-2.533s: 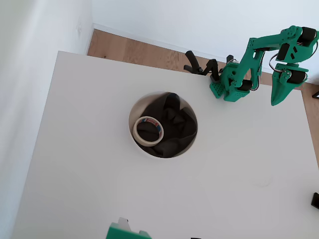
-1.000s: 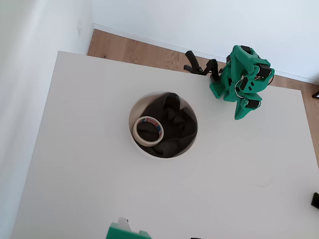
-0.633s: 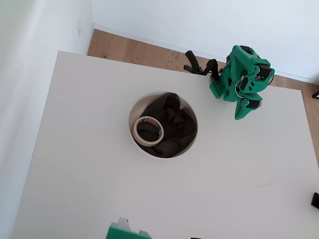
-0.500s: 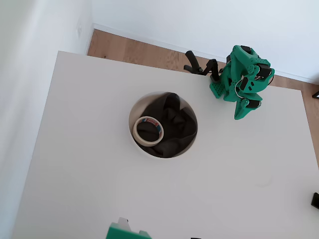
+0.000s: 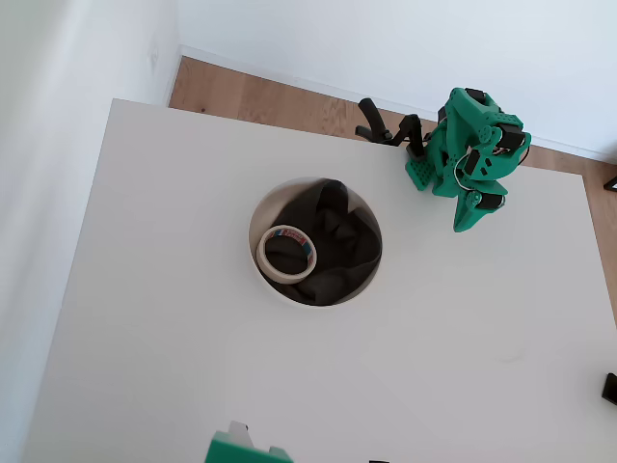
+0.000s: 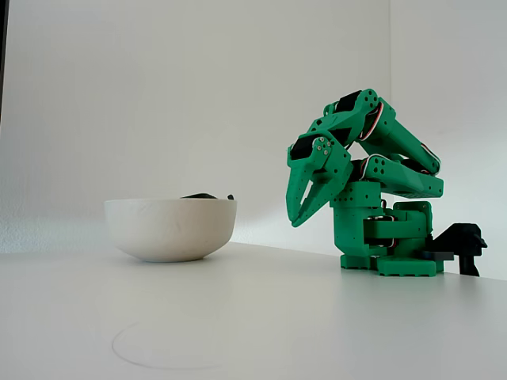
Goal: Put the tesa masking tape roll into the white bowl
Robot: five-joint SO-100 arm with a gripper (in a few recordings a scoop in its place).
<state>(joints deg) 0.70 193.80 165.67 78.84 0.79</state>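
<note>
The tesa masking tape roll lies flat inside the white bowl, on the left part of the dark grey cloth that fills it. In the fixed view the white bowl stands at the left, with a bit of dark cloth peeking over its rim; the tape is hidden there. My green arm is folded up over its base at the table's far right. The gripper hangs point-down well to the right of the bowl. From the side, the gripper is shut and holds nothing.
The arm's base is clamped to the table's back edge by black clamps. A green part pokes in at the front edge. A faint circle marks the tabletop in front of the bowl.
Since 2.5 s ago the arm has swung in from the right and folded over its base. Over the last second nothing has moved. The tape stays in the bowl.
</note>
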